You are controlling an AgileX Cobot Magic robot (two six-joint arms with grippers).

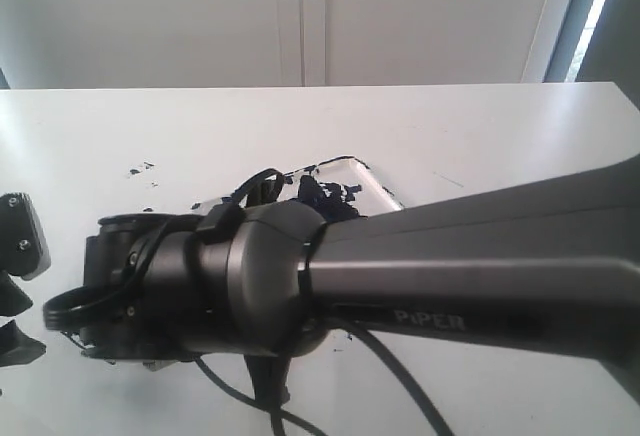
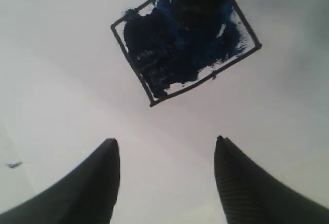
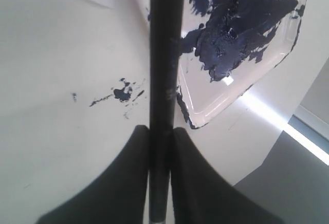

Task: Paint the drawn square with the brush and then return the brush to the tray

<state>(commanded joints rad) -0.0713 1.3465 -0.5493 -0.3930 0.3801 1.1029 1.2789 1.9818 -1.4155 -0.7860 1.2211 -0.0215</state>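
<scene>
Item: brush (image 3: 165, 54), likely light, stiff, slippery; right pincer (image 3: 159, 128) is clamping its shaft near the tray (image 3: 216, 108); left pincer (image 2: 165, 140) is hanging open, empty.

Listed: tray (image 1: 372, 178) is set on table (image 1: 480, 126), partly hidden behind right arm (image 1: 480, 266); brush (image 3: 165, 54) is clamped in right gripper (image 3: 160, 129), alongside tray's rim; drawn square (image 2: 185, 44) is placed before left gripper (image 2: 165, 140).

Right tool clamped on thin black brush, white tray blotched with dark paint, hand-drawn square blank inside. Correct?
No. The hand-drawn black-lined square is not blank: the left wrist view shows dark blue-black paint over most of its inside. The right tool clamped on the thin black brush and the dark-blotched shallow white tray both hold.
</scene>
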